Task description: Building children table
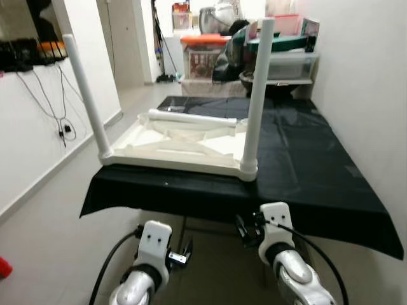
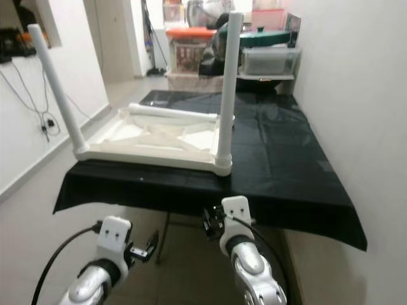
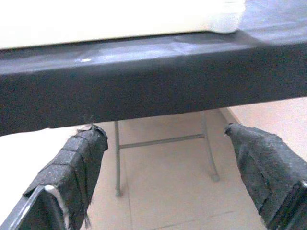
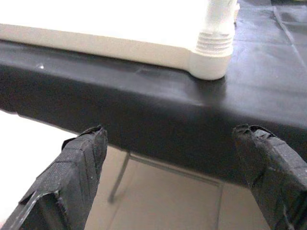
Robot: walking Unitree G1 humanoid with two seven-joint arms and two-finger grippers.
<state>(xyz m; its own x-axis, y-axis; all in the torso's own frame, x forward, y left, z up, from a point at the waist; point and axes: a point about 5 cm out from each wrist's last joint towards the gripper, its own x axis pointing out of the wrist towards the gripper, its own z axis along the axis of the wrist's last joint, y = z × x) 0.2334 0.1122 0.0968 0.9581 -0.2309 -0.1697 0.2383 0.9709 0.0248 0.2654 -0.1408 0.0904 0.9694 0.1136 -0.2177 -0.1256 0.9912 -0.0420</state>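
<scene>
An upturned white children's table top [image 1: 184,149] lies on a black-covered table [image 1: 305,159]. Two white legs stand upright in its near corners, the left leg [image 1: 86,95] and the right leg [image 1: 257,89]. A third, loose leg [image 1: 191,119] lies across the far side of the top. Both my arms are low, in front of the black table's near edge. My left gripper [image 3: 161,128] is open and empty, facing the hanging black cloth [image 3: 144,91]. My right gripper [image 4: 170,129] is also open and empty, just below the corner holding the right leg's threaded base [image 4: 213,52].
A white wall runs close along the right side of the black table. Shelves with plastic storage boxes [image 1: 203,57] and a pot stand at the back. Cables [image 1: 60,121] hang on the left wall. The black table's metal frame [image 3: 163,141] stands underneath it. Open floor lies to the left.
</scene>
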